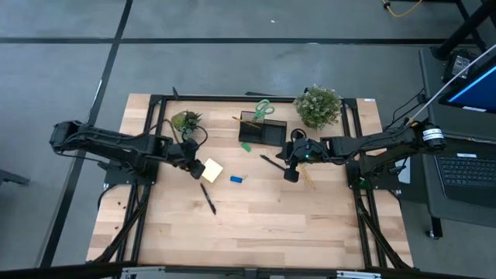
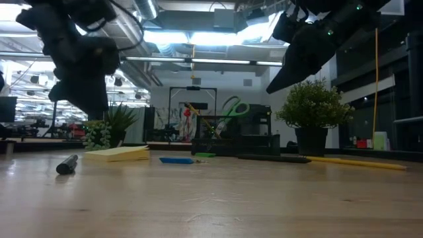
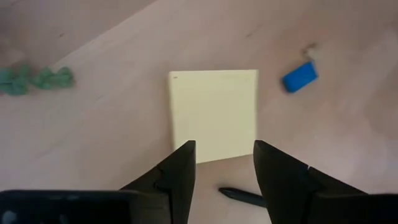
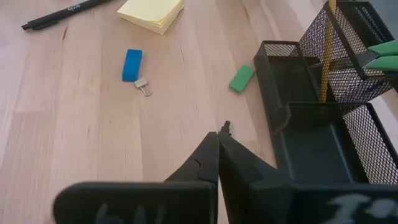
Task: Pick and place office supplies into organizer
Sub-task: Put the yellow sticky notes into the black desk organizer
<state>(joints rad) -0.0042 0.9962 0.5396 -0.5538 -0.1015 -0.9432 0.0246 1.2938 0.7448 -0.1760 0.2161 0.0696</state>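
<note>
Left gripper [image 3: 222, 158] jaws apart, empty, above yellow sticky-note pad [image 3: 214, 114] lying flat on table [image 1: 271, 225], apart from organizer [image 1: 262, 132].
Pad looks light, soft-edged; pinch across opposite edges. Right gripper [image 4: 219, 140] closed, empty, near organizer.

A wooden table [image 1: 256, 225] holds a yellow pad [image 1: 212, 170], blue eraser [image 1: 236, 179], green eraser [image 1: 246, 146], black pens [image 1: 208, 198] — and a black organizer [image 1: 262, 131], two plants [image 1: 318, 106].
</note>
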